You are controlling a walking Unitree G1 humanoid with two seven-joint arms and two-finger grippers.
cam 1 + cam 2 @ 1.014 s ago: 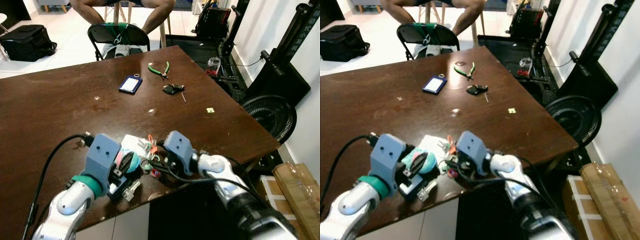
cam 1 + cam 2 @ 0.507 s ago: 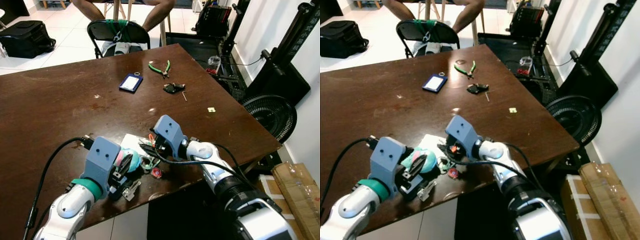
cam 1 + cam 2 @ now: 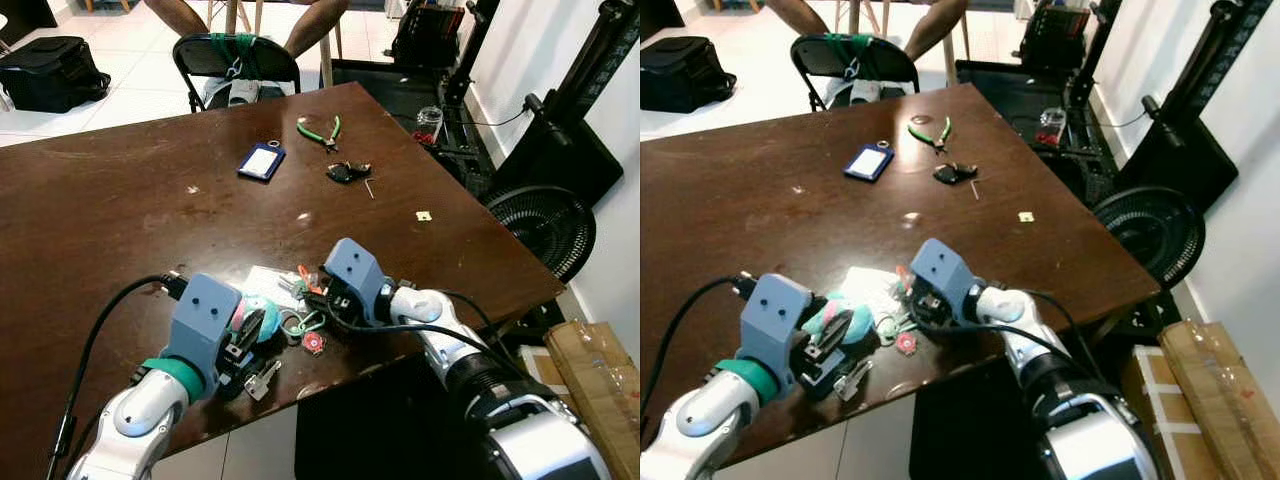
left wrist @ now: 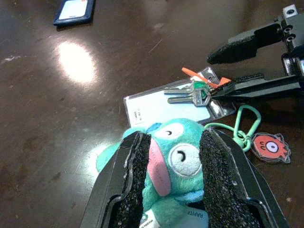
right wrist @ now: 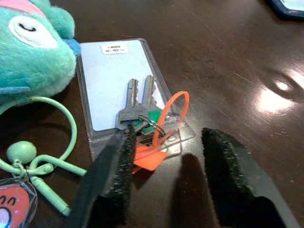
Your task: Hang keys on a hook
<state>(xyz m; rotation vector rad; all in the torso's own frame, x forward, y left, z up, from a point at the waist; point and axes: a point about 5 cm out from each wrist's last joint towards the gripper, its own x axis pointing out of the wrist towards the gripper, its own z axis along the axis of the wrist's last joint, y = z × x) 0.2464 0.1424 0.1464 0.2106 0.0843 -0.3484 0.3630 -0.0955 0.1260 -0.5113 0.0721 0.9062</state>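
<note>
Two silver keys with an orange tag loop lie on a clear card sleeve near the table's front edge. My right gripper is open and low over them. One fingertip is at the keys' heads, the other over bare table. My left gripper is open over a teal plush toy beside the sleeve. A green cord loop and a red charm trail from the plush. No hook is in view.
A blue badge holder, green pliers and a black key fob lie at the far side of the brown table. A chair and a seated person's legs are beyond. A fan stands at the right.
My right gripper, which reached out over the sleeve half a second ago, has drawn back a little toward the table edge. The left gripper and plush have stayed put.
</note>
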